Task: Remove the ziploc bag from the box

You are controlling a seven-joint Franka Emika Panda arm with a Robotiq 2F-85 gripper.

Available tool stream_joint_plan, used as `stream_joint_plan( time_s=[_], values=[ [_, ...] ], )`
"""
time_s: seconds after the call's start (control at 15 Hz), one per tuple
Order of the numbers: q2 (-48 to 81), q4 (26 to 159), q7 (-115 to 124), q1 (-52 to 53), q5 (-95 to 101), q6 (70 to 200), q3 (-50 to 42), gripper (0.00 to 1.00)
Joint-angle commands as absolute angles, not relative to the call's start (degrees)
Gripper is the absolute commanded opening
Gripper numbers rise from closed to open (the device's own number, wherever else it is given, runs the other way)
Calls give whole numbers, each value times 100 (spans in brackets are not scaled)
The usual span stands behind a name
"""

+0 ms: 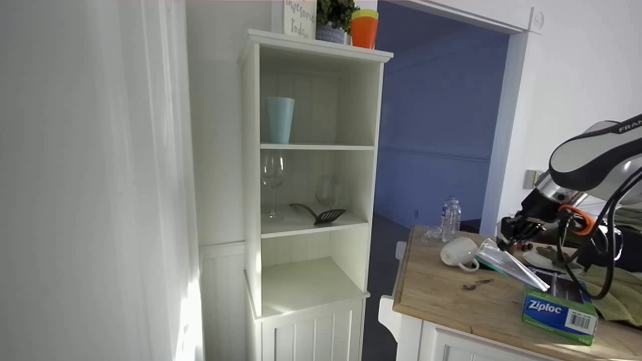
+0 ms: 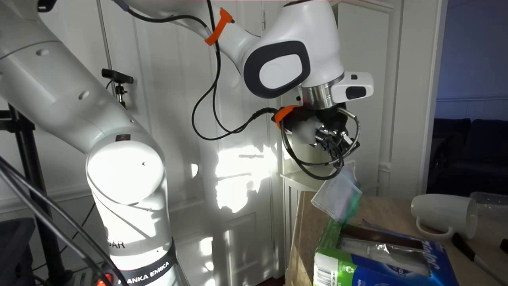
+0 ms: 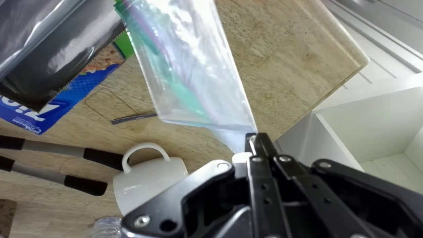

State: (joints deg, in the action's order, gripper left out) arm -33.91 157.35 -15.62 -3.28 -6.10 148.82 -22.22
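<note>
Extraction, Apparently Near Its End

Wrist view: one ziploc bag [image 3: 195, 72], translucent, running from upper centre down to the jaws, which pinch one end; box [image 3: 71, 94], upper left. Handling, by judgement: a firm pinch and a slow lift, until the far end clears the box.

In an exterior view: bag right of centre, slanting down toward box, lower right; contact uncertain. White panelling [image 2: 238, 99], sun-patched, mid-frame.

In an exterior view: wooden tabletop [image 1: 431, 296], lower right, bearing white mug [image 1: 459, 250] on its side and spoon [image 1: 469, 287]; shelf unit [image 1: 313, 120], centre; bluish doorway [image 1: 436, 110] behind.
</note>
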Motion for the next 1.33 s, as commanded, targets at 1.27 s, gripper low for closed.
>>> stream_joint_plan(
  time_s=[1.27],
  values=[
    [-624,14481,-1798,713,-1051,17131,-2693,0]
  ],
)
